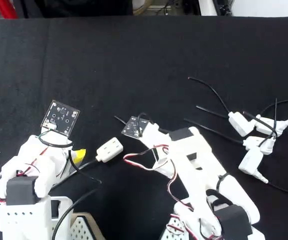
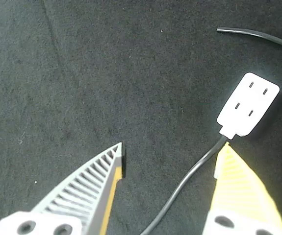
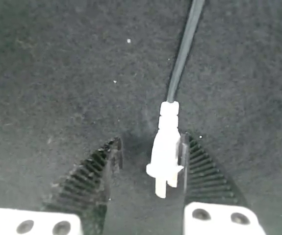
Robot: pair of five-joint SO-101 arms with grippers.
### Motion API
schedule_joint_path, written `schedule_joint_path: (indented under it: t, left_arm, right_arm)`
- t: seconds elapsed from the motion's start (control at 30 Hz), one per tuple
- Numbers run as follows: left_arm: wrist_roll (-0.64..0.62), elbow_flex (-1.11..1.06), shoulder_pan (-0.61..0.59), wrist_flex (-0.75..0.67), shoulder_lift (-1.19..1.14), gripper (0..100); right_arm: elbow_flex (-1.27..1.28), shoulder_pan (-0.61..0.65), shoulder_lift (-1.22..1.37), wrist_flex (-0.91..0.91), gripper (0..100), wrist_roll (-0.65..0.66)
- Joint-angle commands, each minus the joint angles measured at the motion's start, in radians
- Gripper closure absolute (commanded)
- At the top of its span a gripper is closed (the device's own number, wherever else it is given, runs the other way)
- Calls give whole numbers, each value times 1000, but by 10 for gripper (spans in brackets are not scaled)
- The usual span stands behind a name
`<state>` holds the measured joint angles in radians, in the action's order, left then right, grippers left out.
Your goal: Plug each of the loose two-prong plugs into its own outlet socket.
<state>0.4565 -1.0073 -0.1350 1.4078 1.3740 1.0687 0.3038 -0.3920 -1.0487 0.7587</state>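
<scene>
Sockets of outlet block point(image 2: 247, 104) lie empty; left pincer point(image 2: 172, 149) spread, right pincer point(image 3: 151, 141) spread around plug point(image 3: 166, 156).

Black cloth-covered table point(image 1: 133, 60), red bar point(image 1: 6, 7) beyond far-left edge, white surface point(image 1: 266, 7) far right

You had soft, even light; the black cloth point(image 1: 133, 60) looked dull; the white plug point(image 3: 165, 152) cast a faint shadow.

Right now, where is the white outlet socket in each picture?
High view: outlet socket, low, left of centre.
Left wrist view: just past the yellow finger's tip.
Right wrist view: a plug between the fingers instead.
Shared landmark: the yellow finger by its black cable.
</scene>
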Motion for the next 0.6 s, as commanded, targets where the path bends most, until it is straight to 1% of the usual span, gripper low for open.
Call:
schedule_joint_path:
  t: [0.0, 0.1, 0.2, 0.4, 0.53, 0.57]
  left_arm:
    - [0, 16, 4, 23, 9, 700]
    - [0, 22, 4, 25, 9, 700]
    - [0, 24, 4, 25, 9, 700]
    - [0, 24, 4, 25, 9, 700]
    - [0, 24, 4, 25, 9, 700]
    - [0, 24, 4, 25, 9, 700]
  right_arm:
    - [33, -71, 19, 25, 815, 44]
    - [4, -124, 62, 31, 835, 78]
    - [-56, -129, 143, 29, 875, 72]
    - [-203, -127, 294, 26, 887, 32]
    - [-268, -127, 346, 26, 988, 32]
    - [-275, -127, 352, 26, 986, 35]
